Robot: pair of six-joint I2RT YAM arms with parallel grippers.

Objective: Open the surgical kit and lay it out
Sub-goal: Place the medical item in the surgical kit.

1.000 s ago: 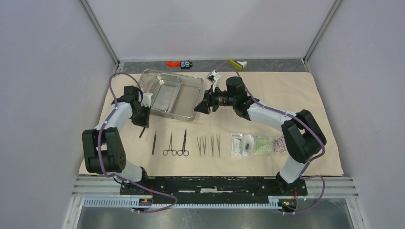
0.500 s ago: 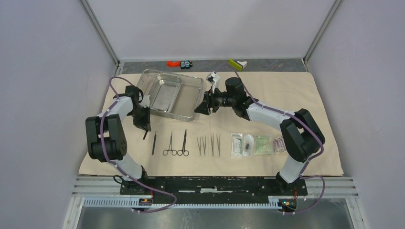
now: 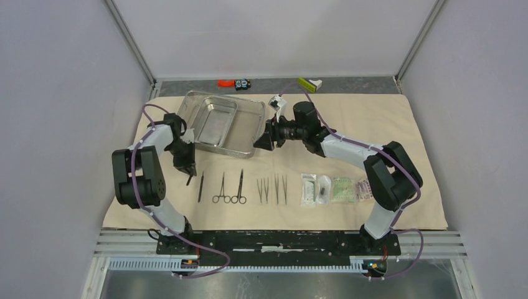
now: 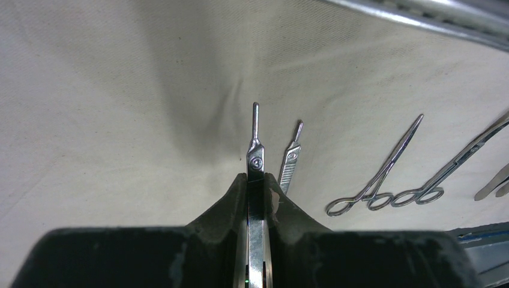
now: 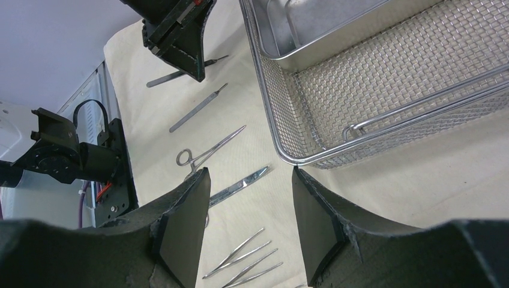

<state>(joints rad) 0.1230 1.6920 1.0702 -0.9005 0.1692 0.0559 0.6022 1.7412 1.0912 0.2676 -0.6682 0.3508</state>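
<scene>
Left gripper (image 4: 257, 187) pinches a thin handle (image 4: 255, 153) over the cloth wrap (image 4: 120, 120); right gripper (image 5: 249, 180) gapes, empty. Next, probably: lower it parallel to the row.

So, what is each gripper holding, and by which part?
Left gripper grips a thin metal instrument along its shaft, tip protruding; right gripper holds nothing.

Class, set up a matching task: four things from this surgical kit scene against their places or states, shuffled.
1 left gripper
2 right gripper
3 steel tray
4 sealed packets

A right end of the laid-out row
B open, beside the tray
C shut on a scalpel handle
D far side of the beige cloth

Pairs: 1-C, 2-B, 3-D, 4-A
</scene>
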